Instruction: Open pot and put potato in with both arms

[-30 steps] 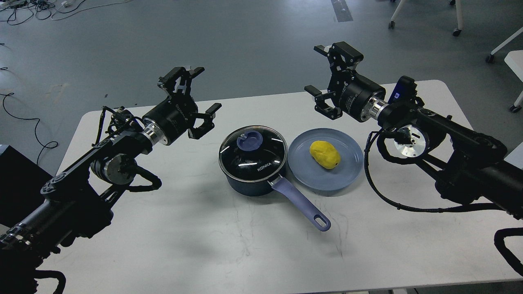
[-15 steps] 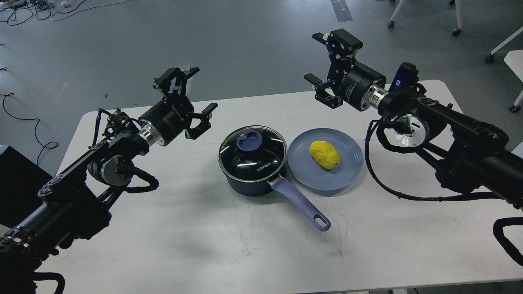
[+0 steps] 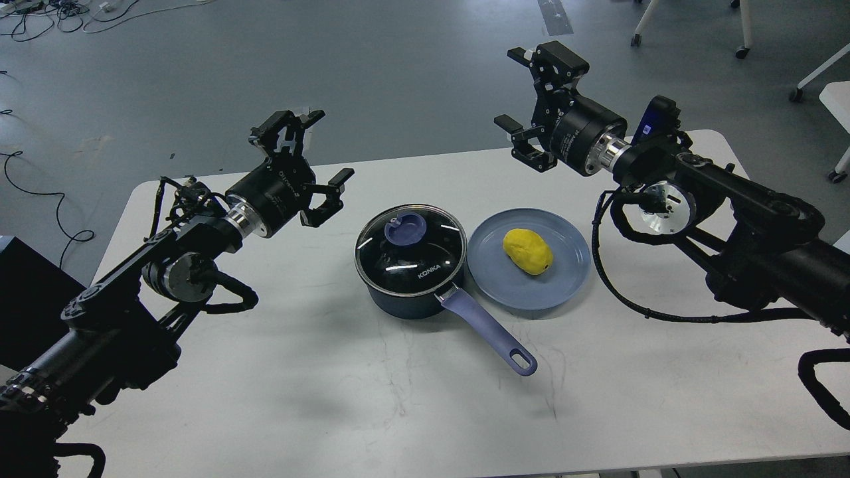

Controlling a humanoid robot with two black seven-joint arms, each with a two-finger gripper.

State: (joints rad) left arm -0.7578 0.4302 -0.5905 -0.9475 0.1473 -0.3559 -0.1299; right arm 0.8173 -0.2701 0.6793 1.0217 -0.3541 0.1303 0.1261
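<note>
From the head view, the pot [image 3: 412,262] is sitting in the middle of the table [image 3: 332,398] with its lid [image 3: 410,247] on. Its handle [image 3: 488,328] is pointing to about 5 o'clock. The potato [image 3: 528,251] is lying on the plate [image 3: 491,279], just at 3 o'clock from the pot.

The left gripper [image 3: 315,162] is hanging in the air at 11 o'clock from the pot, well apart from it. Its fingers are spread wide and holding nothing. The right gripper [image 3: 531,93] is hanging up high at 12 o'clock from the plate — wide open too, and empty.

The lid looks like glass, so it is probably smooth, slippery and easy to break. The best place to grab is likely the knob [image 3: 405,230] on top. The potato looks firm and round — it may roll, so pinching it across the middle seems best.
</note>
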